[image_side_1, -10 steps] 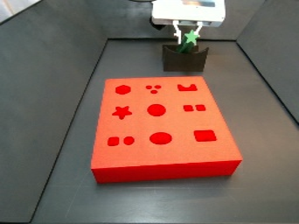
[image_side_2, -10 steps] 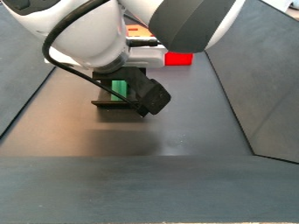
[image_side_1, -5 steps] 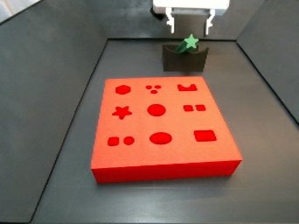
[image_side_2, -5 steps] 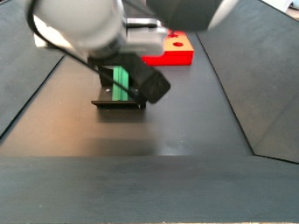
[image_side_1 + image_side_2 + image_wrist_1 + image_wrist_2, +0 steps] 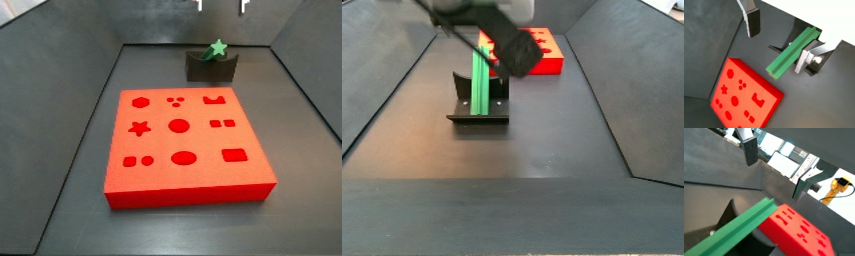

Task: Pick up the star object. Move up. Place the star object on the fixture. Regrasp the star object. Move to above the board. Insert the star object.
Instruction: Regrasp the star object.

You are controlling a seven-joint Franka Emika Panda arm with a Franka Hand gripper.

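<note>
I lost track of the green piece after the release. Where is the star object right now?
The star object rests on the fixture, just beyond the far edge of the board in a side view. The open claw hangs above it, apart from it.

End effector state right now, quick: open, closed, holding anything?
End effector: open, holding nothing, raised above the green star rod, which rests on the fixture.

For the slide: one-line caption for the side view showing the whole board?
Star rests in the fixture behind the board; gripper raised above it, jaws open and empty.
</note>
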